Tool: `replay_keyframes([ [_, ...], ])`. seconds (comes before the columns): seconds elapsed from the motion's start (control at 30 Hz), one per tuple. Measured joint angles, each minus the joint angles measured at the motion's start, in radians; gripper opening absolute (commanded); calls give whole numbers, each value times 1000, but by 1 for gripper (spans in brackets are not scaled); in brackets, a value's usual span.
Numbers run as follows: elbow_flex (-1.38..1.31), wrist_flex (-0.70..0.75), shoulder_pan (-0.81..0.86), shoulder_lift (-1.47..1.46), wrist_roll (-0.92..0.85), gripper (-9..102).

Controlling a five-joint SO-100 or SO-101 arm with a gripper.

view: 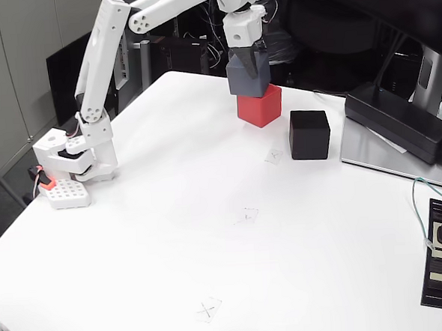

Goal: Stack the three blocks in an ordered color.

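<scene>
A red cube [260,107] sits on the white table [210,234] toward the back. Right on top of it is a bluish grey cube [247,78], slightly tilted and offset to the left, with my gripper [247,59] reaching down from above and shut on it. A black cube [310,134] rests on the table just right of the red one, apart from it. The gripper's fingertips are partly hidden by the grey cube.
A long black power brick [398,121] lies on a grey slab at the right edge. A power strip [440,256] with a plugged cable sits at the front right. The arm's base [74,163] stands at the left. Small X marks [247,216] dot the table.
</scene>
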Motion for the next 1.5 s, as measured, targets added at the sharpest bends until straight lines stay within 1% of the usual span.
replay_keyframes([
  [0.17, -8, 0, 0, -8, 0, 34],
  [0.3, 0, 0, -3, -20, 2, 41],
  [0.77, -11, 0, 17, -18, 2, 42],
  [1.1, -84, 0, 213, -18, 21, 42],
  [1.23, -84, 0, 285, -18, 140, 42],
  [1.5, -84, 0, 299, -20, 492, 42],
])
